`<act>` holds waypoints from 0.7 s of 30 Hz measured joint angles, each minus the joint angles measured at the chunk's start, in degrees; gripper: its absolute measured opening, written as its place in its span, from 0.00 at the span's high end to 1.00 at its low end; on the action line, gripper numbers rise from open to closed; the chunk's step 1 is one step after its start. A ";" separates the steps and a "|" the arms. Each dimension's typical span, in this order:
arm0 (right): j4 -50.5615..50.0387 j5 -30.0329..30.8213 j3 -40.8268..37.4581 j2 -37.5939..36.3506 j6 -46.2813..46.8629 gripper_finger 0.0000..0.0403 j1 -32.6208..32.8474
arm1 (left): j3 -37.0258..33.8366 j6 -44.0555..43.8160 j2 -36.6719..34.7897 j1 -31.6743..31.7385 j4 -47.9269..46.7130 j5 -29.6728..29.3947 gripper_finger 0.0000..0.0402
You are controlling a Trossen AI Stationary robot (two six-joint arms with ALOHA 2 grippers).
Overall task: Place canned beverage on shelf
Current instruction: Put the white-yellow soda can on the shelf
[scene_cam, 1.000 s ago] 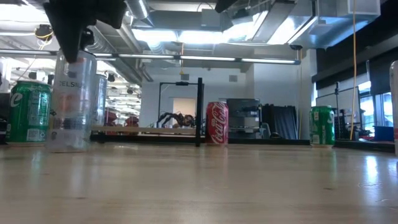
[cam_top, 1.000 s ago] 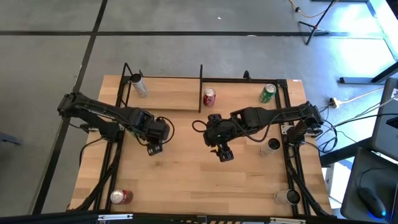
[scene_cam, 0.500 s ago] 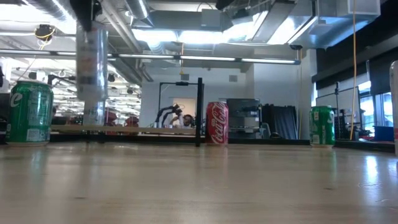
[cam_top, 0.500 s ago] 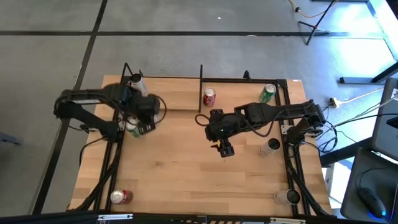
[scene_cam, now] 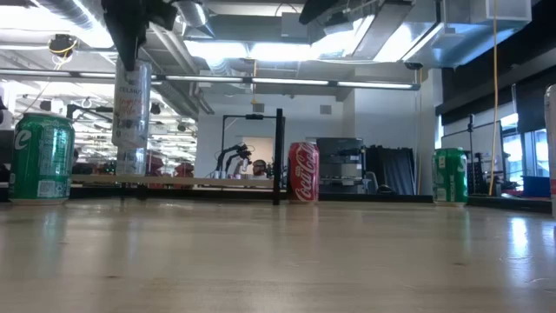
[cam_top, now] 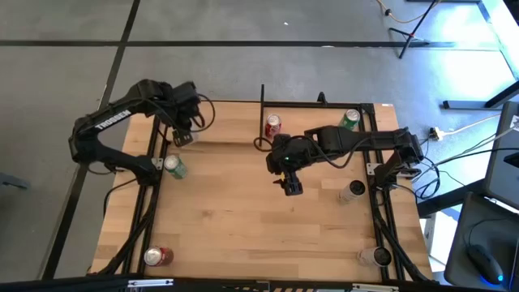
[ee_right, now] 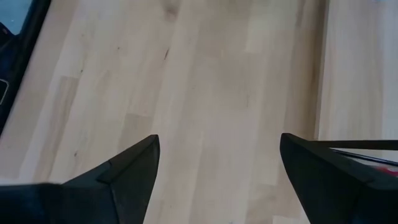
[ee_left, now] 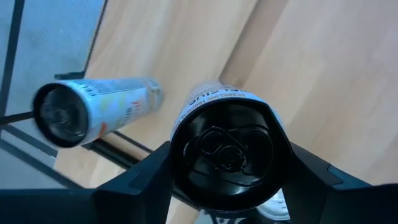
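The left gripper (cam_top: pixel 182 134) clamps a slim silver can (ee_left: pixel 227 149) over the left end of the narrow light-wood shelf (cam_top: pixel 223 130), seemingly just above it; the right gripper (cam_top: pixel 290 186) hangs open mid-worktop

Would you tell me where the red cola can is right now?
The red cola can stands upright at the shelf's right end, beside the black post.

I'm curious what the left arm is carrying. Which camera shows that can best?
The left wrist view: the can is in the middle of it, its black pull-tab top clamped in the left gripper. The low view shows it upright above the shelf; the high view mostly hides it; the right wrist view misses it.
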 joint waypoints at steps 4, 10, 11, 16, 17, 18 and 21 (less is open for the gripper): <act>0.06 -0.17 0.00 0.00 -0.30 0.20 -0.92 | -0.60 4.79 -1.08 5.34 0.08 1.66 0.47; 1.16 -0.90 -0.02 0.00 -1.78 0.20 -2.44 | -5.40 9.88 -2.16 11.16 1.73 2.59 0.47; 1.61 -1.09 -0.04 0.00 -2.01 0.20 -2.68 | -5.94 10.69 -2.25 12.13 2.55 2.97 0.47; 3.49 -3.27 -0.04 0.00 -3.18 0.20 -3.89 | -7.88 13.66 -2.39 16.55 4.43 3.22 0.47; 3.38 -3.57 -0.04 0.00 -3.39 0.20 -4.14 | -8.29 14.12 -2.39 17.23 4.72 3.15 0.47; 3.36 -4.06 -0.04 0.00 -3.53 0.20 -4.20 | -8.79 14.55 -2.39 17.91 4.96 3.10 0.47; 3.53 -4.90 -0.04 0.01 -4.37 0.20 -4.57 | -9.80 15.78 -2.39 19.69 6.32 3.54 0.47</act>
